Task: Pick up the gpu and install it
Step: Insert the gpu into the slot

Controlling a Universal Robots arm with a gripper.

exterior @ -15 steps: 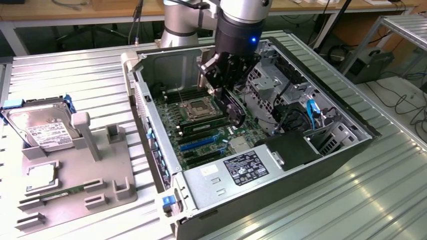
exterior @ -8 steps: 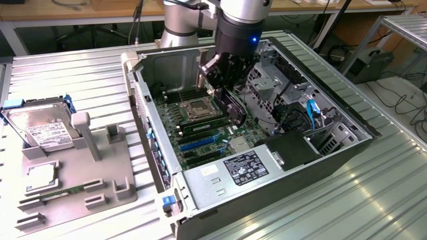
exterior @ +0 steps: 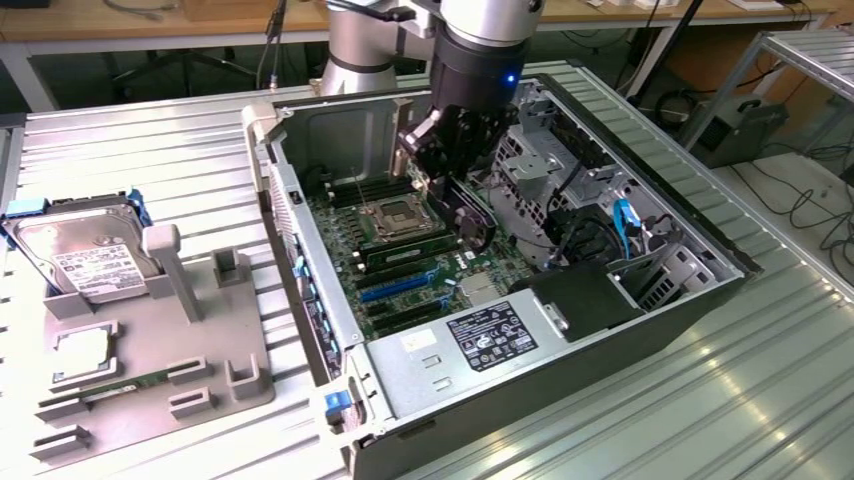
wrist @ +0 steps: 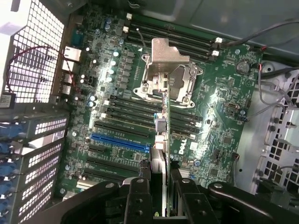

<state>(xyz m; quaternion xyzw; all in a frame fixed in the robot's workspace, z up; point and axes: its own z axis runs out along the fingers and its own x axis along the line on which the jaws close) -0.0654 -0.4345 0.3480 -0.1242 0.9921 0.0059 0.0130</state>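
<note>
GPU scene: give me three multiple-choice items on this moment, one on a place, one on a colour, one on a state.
1. Where is the gpu?
A. On the grey fixture
B. In the end effector, over the motherboard
C. On the table outside

2. The bright slot among the black ones is:
A. Red
B. Blue
C. Yellow

3. How is the case?
A. Open, board exposed
B. Closed, panel on
C. Closed and upright

Key:
1 B: the wrist view shows the card edge-on between the fingers, above the board.
2 B: the wrist view shows it blue.
3 A: the exterior view looks straight in at the board.
</note>
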